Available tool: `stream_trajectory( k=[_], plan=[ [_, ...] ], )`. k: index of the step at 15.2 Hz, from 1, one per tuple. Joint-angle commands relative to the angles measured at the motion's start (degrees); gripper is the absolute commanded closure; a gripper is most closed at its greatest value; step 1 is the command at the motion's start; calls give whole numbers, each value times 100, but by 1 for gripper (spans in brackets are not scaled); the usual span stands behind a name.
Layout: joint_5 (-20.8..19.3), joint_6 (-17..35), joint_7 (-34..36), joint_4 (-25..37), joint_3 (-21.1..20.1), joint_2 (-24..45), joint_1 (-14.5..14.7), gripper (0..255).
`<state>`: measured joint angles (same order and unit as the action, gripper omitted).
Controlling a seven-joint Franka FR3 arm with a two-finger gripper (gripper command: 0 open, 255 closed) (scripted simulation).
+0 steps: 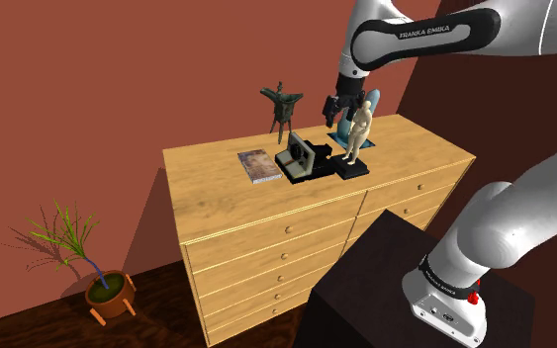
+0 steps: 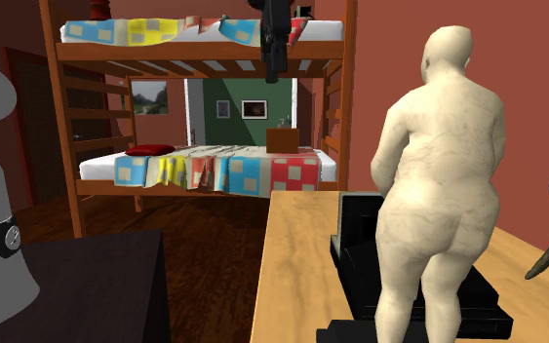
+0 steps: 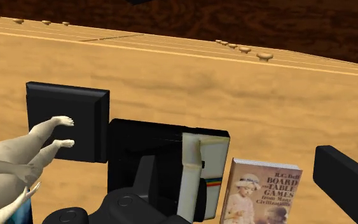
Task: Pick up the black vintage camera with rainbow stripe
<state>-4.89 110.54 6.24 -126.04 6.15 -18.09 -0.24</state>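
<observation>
The black vintage camera (image 1: pixel 303 158) with a cream front and a rainbow stripe sits on the wooden dresser top (image 1: pixel 227 188), between a book and a figurine. In the wrist view the camera (image 3: pixel 165 159) lies below the hand, its stripe facing the book (image 3: pixel 260 191). My gripper (image 1: pixel 336 112) hangs open and empty above the dresser, behind the camera and close to the figurine's shoulder. One black finger (image 3: pixel 346 178) shows far off to the side. In the second exterior view the gripper (image 2: pixel 274 49) is high above the camera (image 2: pixel 360 229), which the figurine partly hides.
A pale human figurine (image 1: pixel 358 129) on a black base (image 3: pixel 66 121) stands right beside the camera. A dark bronze vessel (image 1: pixel 281 104) stands at the back of the dresser. A bunk bed (image 2: pixel 204 166) is across the room and a potted plant (image 1: pixel 98 277) is on the floor.
</observation>
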Motion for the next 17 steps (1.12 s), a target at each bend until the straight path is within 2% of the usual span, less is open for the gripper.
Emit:
stream_trajectory(
  k=[1, 9, 17],
  plan=[
    [55, 203, -1, 224, 55, 431, -15, 0],
    [404, 747, -99, 1383, 235, 2193, -116, 0],
    [842, 827, -202, 3066, 278, 4035, -355, 0]
  ],
)
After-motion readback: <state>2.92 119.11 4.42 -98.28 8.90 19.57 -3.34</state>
